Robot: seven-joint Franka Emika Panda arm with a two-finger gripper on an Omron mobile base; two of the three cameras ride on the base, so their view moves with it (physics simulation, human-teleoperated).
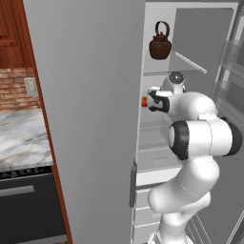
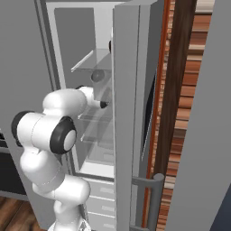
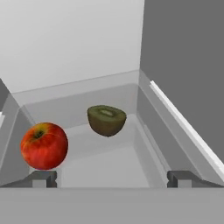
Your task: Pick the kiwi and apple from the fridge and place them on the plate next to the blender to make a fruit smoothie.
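Two dark fingertips (image 3: pixel 43 178) spread wide at the near edge, nothing between them; gripper (image 3: pixel 112 179) open inside the fridge (image 1: pixel 90 119). One apple (image 3: pixel 44 145) beside the left tip. One halved kiwi (image 3: pixel 106 120) farther back. One kettle (image 1: pixel 160 44) on the upper shelf.

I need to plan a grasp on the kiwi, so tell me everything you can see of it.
The kiwi is a halved fruit with olive-brown skin; its cut face is turned up and shows a green ring around a pale core. It rests on a pale shelf inside the fridge, rounded side down, apart from the red apple beside it. Nothing grips it; the gripper is open, short of it.
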